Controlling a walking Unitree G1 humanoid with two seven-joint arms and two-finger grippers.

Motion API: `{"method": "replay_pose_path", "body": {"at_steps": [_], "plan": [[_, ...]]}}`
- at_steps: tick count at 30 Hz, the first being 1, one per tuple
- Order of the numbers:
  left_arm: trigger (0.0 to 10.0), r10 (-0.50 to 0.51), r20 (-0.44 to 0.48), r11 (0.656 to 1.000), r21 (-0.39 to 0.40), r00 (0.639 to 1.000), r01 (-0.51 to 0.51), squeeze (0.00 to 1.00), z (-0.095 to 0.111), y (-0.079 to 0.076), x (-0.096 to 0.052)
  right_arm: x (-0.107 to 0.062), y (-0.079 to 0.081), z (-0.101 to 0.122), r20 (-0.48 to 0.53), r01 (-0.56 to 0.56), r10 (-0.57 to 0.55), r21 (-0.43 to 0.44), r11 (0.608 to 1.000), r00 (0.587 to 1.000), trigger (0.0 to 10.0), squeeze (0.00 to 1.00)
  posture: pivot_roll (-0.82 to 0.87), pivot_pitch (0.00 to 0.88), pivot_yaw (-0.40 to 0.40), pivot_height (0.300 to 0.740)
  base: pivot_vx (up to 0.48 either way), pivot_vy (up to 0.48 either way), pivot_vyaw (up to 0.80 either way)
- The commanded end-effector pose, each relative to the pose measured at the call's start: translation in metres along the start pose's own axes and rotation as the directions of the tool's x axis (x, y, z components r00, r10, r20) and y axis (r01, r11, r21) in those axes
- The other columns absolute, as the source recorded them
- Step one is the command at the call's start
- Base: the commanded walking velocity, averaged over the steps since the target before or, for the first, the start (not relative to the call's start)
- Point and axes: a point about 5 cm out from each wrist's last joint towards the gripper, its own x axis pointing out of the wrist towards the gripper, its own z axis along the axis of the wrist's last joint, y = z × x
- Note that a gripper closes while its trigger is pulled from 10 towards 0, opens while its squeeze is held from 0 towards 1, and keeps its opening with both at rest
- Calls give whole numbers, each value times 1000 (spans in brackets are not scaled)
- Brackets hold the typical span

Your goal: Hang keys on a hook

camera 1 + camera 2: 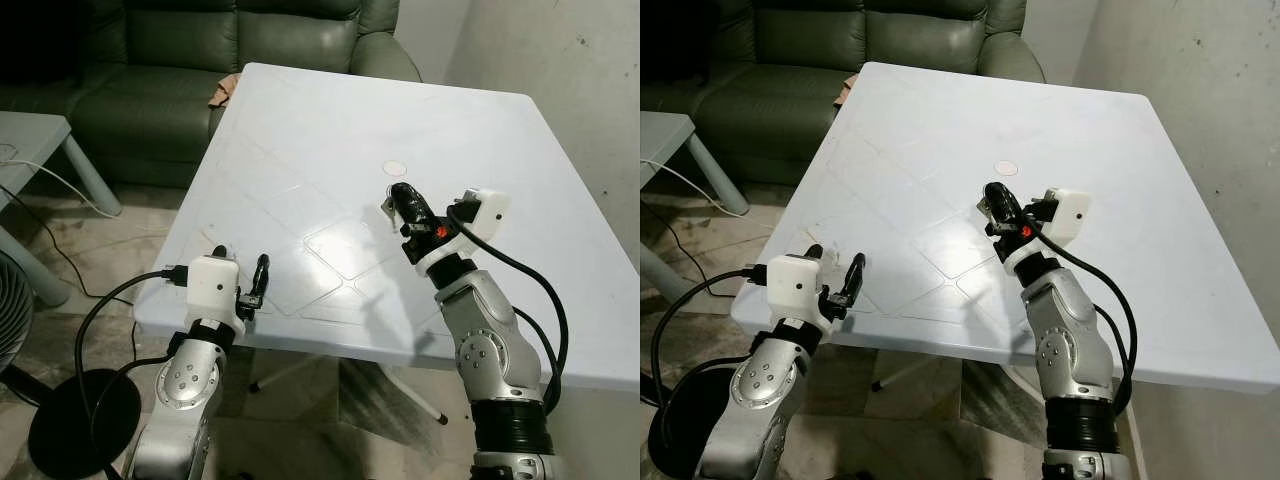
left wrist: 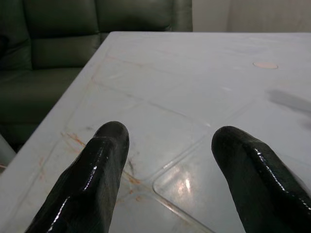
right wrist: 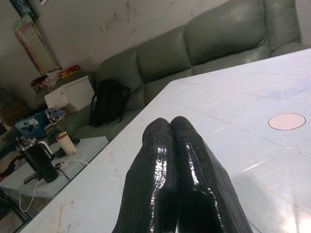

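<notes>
Two sets of fingers up over the white tabletop [image 1: 330, 120]: left gripper [image 1: 258, 285] at the near edge with fingers [image 2: 97, 179] spread wide around nothing, right gripper [image 1: 408, 205] further in with fingers [image 3: 177, 165] pressed tight together, on the keys, small and pale at their tips. Hook not to be found near any fingers, so probably keys already in hand, with looking for the hook the next job. A round mark [image 3: 286, 121] ahead of the right fingers, plus a black bag [image 3: 108, 104] on the green sofa [image 1: 200, 60] and a side table with a kettle [image 3: 39, 160], in the right wrist view; bare tabletop past the left fingers.
</notes>
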Motion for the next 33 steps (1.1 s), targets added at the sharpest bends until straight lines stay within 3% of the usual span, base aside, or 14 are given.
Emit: {"method": "replay_pose_path", "body": {"at_steps": [1, 3, 4, 8, 11, 18, 21, 24, 26, 27, 29, 33], "plan": [[10000, 1, 4, 1000, -2, 1000, -1, 0, 0, -1, 1, -2, -2, -1, 5, 14, -14, 3, 1000, 1000, 0, 0, -54, 89, -35, 740, 0, 0, 0], [10000, 2, 4, 1000, -4, 1000, -2, 0, 0, -1, 1, -1, -3, 3, 20, 28, -29, 16, 999, 999, 0, 0, -55, 88, -35, 740, 0, 0, 0], [10000, 7, 6, 1000, -7, 1000, -7, 0, 0, 0, 1, 1, -4, 4, 15, 40, -40, 10, 999, 999, 10000, 0, -55, 88, -35, 740, 0, 0, 0], [10000, 36, 22, 999, -27, 999, -35, 0, 5, 4, 6, 4, -7, 7, 17, 75, -74, -29, 997, 997, 10000, 0, -55, 87, -34, 740, 0, 0, 0], [10000, 83, 36, 993, -86, 996, -79, 0, 12, 14, 12, 5, -7, 8, 21, 105, -103, -177, 979, 994, 10000, 0, -57, 82, -33, 740, 0, 0, 0], [10000, 166, 73, 979, -134, 983, -155, 0, 23, 33, 12, 1, -5, 9, 23, 136, -136, -282, 950, 991, 10000, 0, -63, 69, -27, 740, 0, 0, 0], [10000, 155, 102, 973, -185, 983, -134, 0, 31, 40, 13, -2, -5, 10, 21, 152, -153, -318, 936, 988, 10000, 0, -66, 62, -25, 740, 0, 0, 0], [10000, 156, 119, 974, -187, 981, -132, 0, 35, 46, 13, -4, -7, 11, 24, 183, -187, -357, 916, 982, 10000, 0, -69, 56, -23, 740, 0, 0, 0], [10000, 156, 120, 974, -186, 980, -132, 0, 36, 47, 13, -4, -7, 12, 24, 187, -191, -361, 914, 981, 10000, 0, -69, 56, -23, 740, 0, 0, 0], [10000, 163, 125, 971, -194, 979, -137, 0, 38, 57, 15, -7, -8, 13, 46, 201, -198, -341, 918, 979, 10000, 0, -79, 40, -14, 740, 0, 0, 0], [10000, 167, 124, 970, -201, 978, -140, 0, 38, 62, 16, -9, -10, 14, 58, 216, -209, -341, 915, 976, 10000, 0, -83, 36, -12, 740, 0, 0, 0], [10000, 144, 137, 978, -173, 980, -119, 0, 40, 66, 16, -12, -11, 7, 16, 213, -218, -301, 930, 976, 10000, 0, -91, 26, -5, 740, 0, 0, 0]]}}
